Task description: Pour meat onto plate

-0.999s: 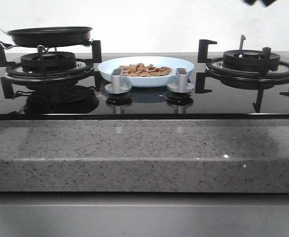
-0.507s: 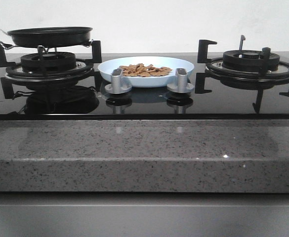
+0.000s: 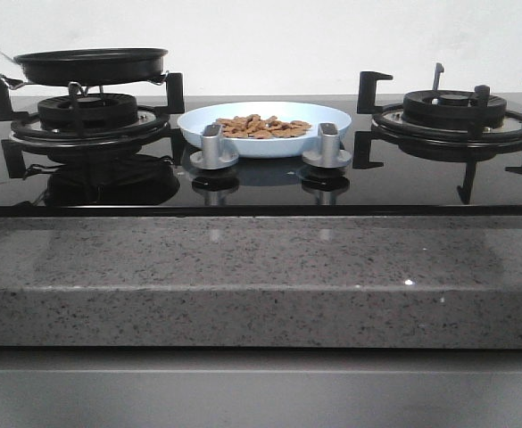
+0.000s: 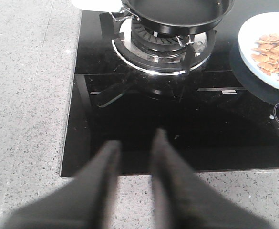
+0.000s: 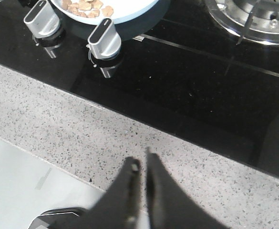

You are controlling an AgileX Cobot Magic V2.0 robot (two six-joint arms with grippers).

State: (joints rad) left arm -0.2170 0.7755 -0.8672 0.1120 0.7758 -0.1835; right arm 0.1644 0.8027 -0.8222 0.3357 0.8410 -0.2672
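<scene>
Right arm gone from front view, meat (image 3: 262,127) on plate (image 3: 332,117)

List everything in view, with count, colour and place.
meat: one heap, orange-brown, on the plate
plate: one, pale blue-white, between the burners
frying pan: one, black, on the left burner
burners: two, black, left and right of the hob
knobs: two, silver, in front of the plate
countertop: one, grey speckled, along the front
left end effector: one, black, slightly open, empty
right end effector: one, black, shut, empty
</scene>
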